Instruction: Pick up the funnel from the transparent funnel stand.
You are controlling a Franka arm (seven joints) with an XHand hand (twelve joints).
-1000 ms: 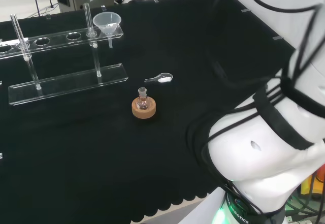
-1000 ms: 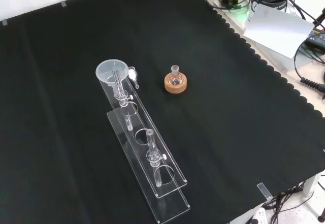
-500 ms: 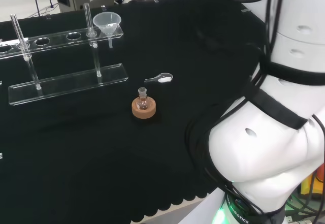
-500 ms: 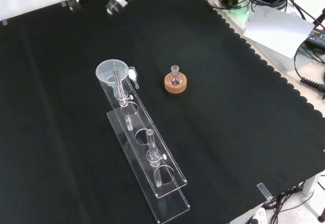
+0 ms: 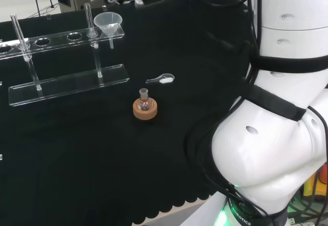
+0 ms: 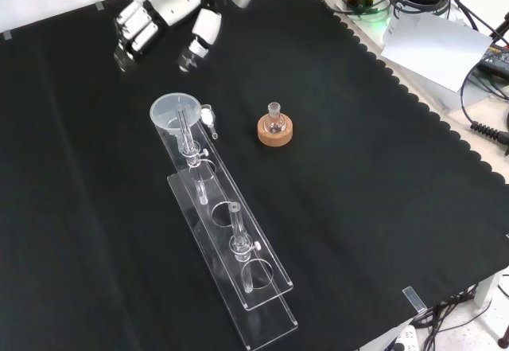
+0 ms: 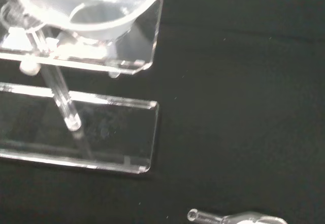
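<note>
The hand (image 6: 163, 13) hangs at twelve o'clock of the funnel (image 6: 174, 112) in the front view, fingers relaxed, holding nothing; the funnel sits in its stand (image 6: 238, 267).

The arm (image 5: 271, 134) is built of big, smooth, glossy white rounded links with small dark screw holes. Black bands wrap around the joints, and thin black cables run along the links. A green light glows at its base. The hand (image 6: 163, 9) has a white shell with black parts between blocky white fingers (image 6: 203, 37).
</note>
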